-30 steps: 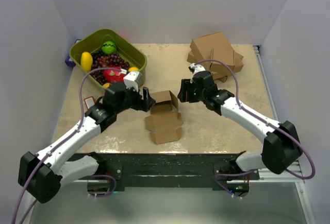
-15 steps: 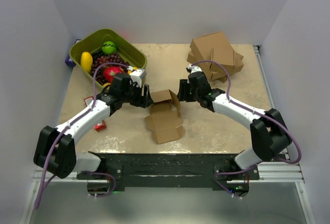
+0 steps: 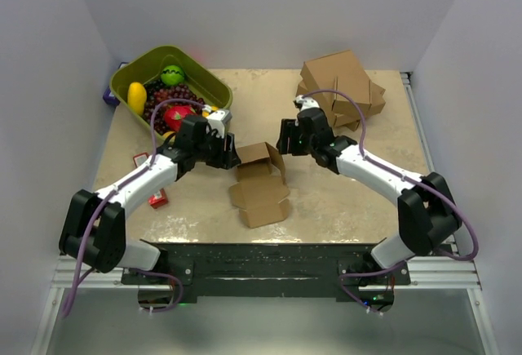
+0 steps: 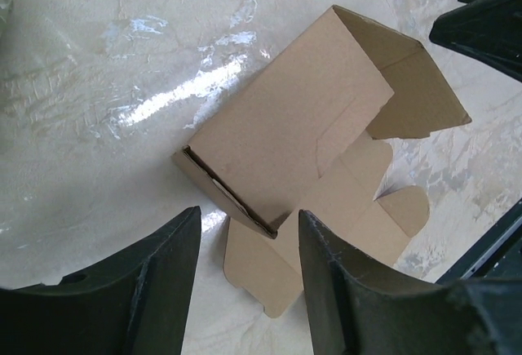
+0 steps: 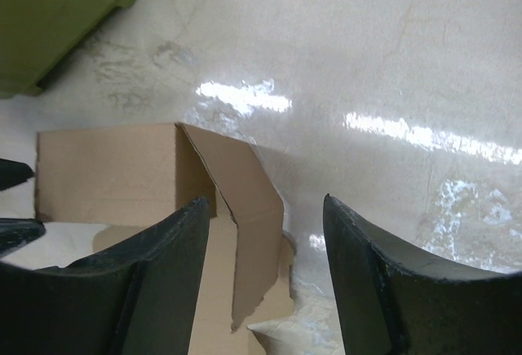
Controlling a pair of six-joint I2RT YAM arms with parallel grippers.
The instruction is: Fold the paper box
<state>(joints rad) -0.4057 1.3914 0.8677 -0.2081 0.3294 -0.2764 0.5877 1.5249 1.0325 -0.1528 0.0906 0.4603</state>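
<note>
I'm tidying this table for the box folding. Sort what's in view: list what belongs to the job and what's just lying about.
Belongs to the job:
- paper box, mid-table, far panels standing up
- left hand and right hand, both open, on either side of it

Just lying about:
- stack of larger cartons, far right
- green bin of fruit, far left
- small red item by the left arm

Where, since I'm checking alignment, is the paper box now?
In the top view, the paper box lies centrally, its far end between the left gripper and the right gripper.

Paper box [image 3: 259, 185] lies between left gripper [image 3: 236, 159] and right gripper [image 3: 282, 140]. Bin [image 3: 205, 74] behind left gripper; carton stack [image 3: 338, 82] behind right gripper.
</note>
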